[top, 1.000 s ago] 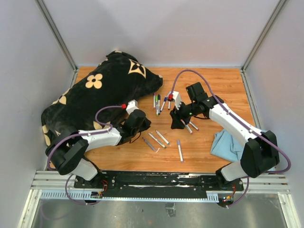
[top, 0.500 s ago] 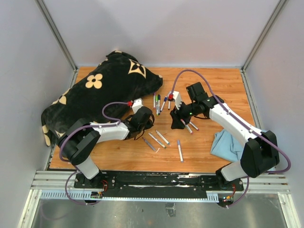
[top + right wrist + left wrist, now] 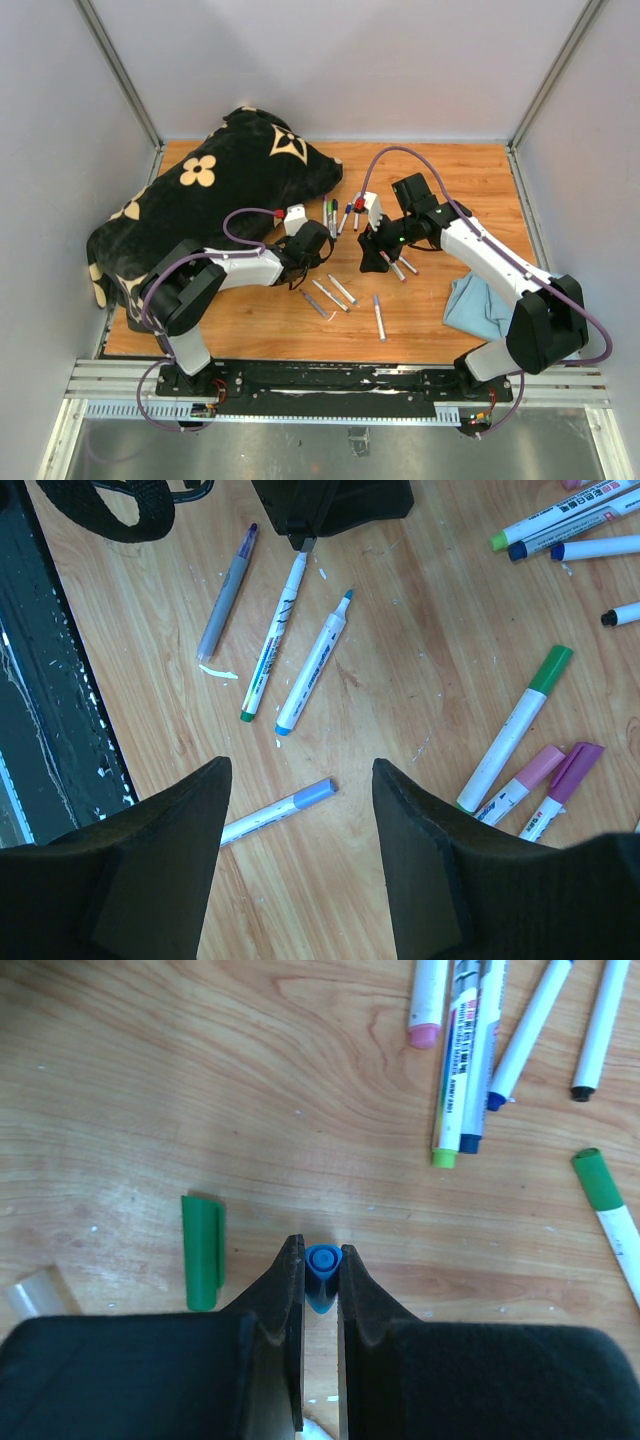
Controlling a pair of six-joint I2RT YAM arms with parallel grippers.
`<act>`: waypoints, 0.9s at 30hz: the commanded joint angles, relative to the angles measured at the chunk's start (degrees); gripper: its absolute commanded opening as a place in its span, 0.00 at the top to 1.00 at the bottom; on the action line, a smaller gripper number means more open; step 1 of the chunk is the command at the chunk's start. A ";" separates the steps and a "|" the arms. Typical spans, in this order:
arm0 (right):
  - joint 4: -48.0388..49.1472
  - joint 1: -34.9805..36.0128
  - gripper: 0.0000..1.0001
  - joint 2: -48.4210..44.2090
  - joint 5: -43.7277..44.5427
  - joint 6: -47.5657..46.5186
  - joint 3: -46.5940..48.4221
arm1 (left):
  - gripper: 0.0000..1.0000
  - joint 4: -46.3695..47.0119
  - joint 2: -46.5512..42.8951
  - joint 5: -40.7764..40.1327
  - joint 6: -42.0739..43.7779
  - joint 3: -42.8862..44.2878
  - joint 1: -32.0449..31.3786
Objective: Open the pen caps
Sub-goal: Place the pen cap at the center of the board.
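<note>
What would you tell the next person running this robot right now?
Left gripper: shut on a small blue plastic cap.
Right gripper: open and empty, above the wooden table.
Done: a loose green plastic cap lies on the table beside the left gripper, and a white marker with a bare blue tip lies nearby.
Left: the green-capped white marker, pink-capped white marker and purple-capped white marker near the right gripper need opening.

Table [image 3: 150, 1080]: wood, clear grain, smooth, flecked with white scuffs. Blue cap [image 3: 321, 1263] and green cap [image 3: 202, 1252]: smooth plastic, slight sheen. Marker barrels [image 3: 468, 1050]: glossy white plastic. Black patterned cloth [image 3: 220, 195], far left corner: soft, plush, matt.
</note>
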 commanded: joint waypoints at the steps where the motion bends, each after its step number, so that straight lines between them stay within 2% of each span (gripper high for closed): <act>1: -1.11 -1.54 0.40 -0.98 -1.25 -0.85 0.29 | 0.97 -2.98 0.59 -4.93 -0.05 1.09 -0.55; 4: -1.11 -1.58 0.40 -1.06 -1.34 -0.83 0.32 | 0.90 -3.68 1.22 -5.64 -0.30 1.33 -0.51; 14: -1.12 -2.03 0.40 -1.33 -1.42 -0.79 0.25 | 0.75 -4.80 0.69 -6.40 -1.28 0.94 -0.51; 18: -1.18 -2.19 0.40 -1.44 -1.42 -0.77 0.31 | 0.68 -4.86 -0.92 -5.61 -0.95 0.74 -0.51; 27: -1.18 -2.63 0.40 -2.61 -1.88 -1.00 0.00 | 0.60 -4.73 -8.46 -4.21 -0.48 -1.57 -0.51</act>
